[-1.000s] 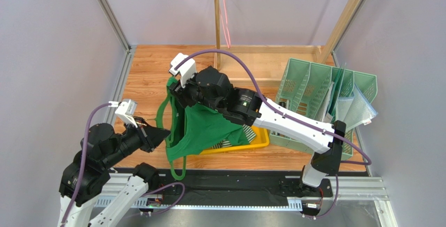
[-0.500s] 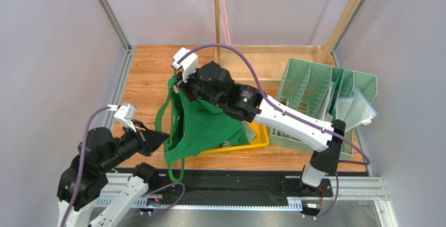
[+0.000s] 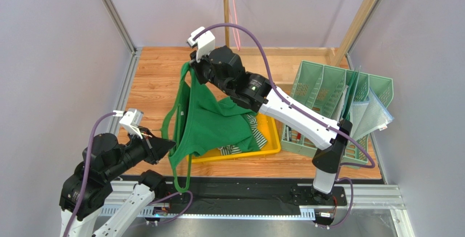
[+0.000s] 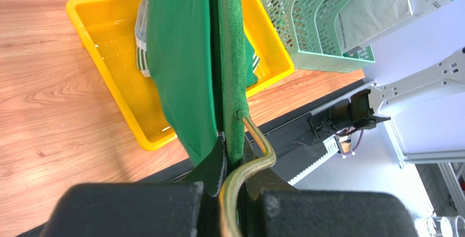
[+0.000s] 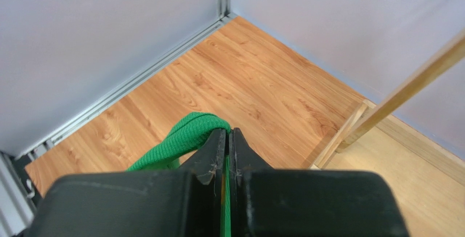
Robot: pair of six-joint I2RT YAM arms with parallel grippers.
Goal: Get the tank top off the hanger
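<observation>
The green tank top (image 3: 210,122) hangs stretched in the air between my two grippers. High at the back, my right gripper (image 3: 194,67) is shut on one ribbed shoulder strap (image 5: 185,136), pinched at the tips of the right gripper (image 5: 228,133). Lower left, my left gripper (image 3: 170,145) is shut on the hanger (image 4: 232,84), a green velvet bar with a brass hook (image 4: 256,155) curling past the left gripper (image 4: 232,158). The tank top (image 4: 180,57) drapes along the hanger's right side. A loose strap (image 3: 180,180) dangles below.
A yellow tray (image 3: 271,143) holding a striped cloth (image 3: 234,150) sits under the garment. A mint green file rack (image 3: 327,92) with papers stands to the right. A wooden post (image 3: 225,13) and pink cord (image 3: 234,13) rise at the back.
My right gripper closed on the strap and rose toward the back, pulling the tank top taut. The left arm stayed low at the left, still gripping the hanger.
</observation>
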